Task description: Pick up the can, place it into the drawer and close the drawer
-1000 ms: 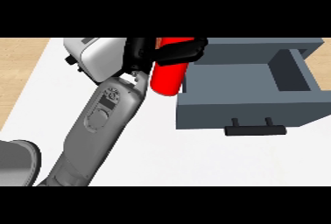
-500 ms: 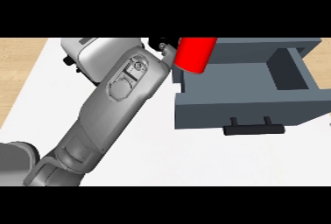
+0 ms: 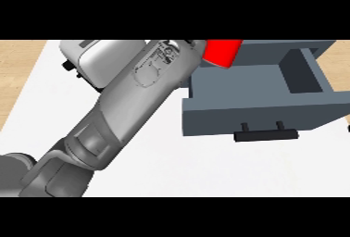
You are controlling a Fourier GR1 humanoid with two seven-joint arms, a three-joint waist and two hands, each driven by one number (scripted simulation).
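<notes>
Above the open drawer (image 3: pixel 259 99), the red can (image 3: pixel 222 52) shows; hand's hold cannot be told.

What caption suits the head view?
Left forearm carries the red can over the open grey drawer.

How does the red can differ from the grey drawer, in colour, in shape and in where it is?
The can is bright red; the drawer is dull blue-grey. The can looks rounded; the drawer is a box, open on top, with a dark handle. The can is cut by the view's upper edge; the drawer reaches lower.
</notes>
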